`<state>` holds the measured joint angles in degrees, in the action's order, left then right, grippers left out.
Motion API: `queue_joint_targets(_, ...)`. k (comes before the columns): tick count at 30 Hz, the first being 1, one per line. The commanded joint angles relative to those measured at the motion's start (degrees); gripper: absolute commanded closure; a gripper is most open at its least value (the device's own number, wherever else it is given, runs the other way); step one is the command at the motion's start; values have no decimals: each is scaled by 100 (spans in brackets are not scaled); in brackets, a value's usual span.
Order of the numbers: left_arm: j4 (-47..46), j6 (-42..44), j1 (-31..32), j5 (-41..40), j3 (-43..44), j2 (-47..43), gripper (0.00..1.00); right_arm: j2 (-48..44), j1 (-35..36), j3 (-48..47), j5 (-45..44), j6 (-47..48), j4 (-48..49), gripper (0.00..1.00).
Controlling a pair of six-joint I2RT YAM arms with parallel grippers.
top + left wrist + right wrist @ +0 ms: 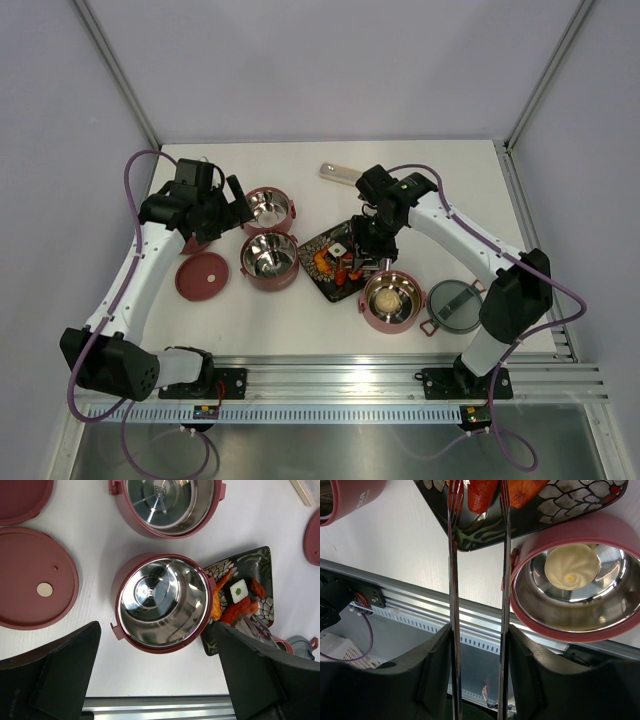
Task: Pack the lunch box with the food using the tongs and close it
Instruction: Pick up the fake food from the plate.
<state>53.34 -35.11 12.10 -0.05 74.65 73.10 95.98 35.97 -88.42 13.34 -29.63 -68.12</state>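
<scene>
So the white table (300,320) has the lunch box all in pieces. Left gripper (240,203) hangs with its jaws spread wide, nothing in them, above the two empty bowls. Right gripper (362,245) is clamped around the tongs (453,590), over the black flower plate (315,245) in the middle.

From the plate, looking from the top: one empty bowl (270,260) at 9 o'clock, touching the plate's corner, and the other empty bowl (268,207) at about 10. The third bowl (391,300) is at 4 o'clock, right against the plate. The grey handled lid (455,305) lies at 3 o'clock of that bowl. A dark-red disc lid (202,277) lies flat at 9 o'clock of the nearer empty bowl.

The tong arms stand a bit apart, tips down at the plate with a red chunk (482,492) between them. Can't tell if it's actually pinched. An orange piece (525,492) is just outside one tip. The beige ball (571,566) sits inside the third bowl.
</scene>
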Motion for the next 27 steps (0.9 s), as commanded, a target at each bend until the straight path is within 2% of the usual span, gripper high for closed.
queue_joint_targets(1, -113, 145, -32, -91, 234, -33, 1, 52, 104, -26, 160, -78, 158, 47)
queue_joint_targets(13, -280, 145, -23, -30, 76, 11, 1, 333, 200, -87, -613, -184, -105, 47)
queue_joint_targets(27, -359, 128, -23, 137, -21, 64, 1, 588, 262, -201, -658, -184, -17, 43)
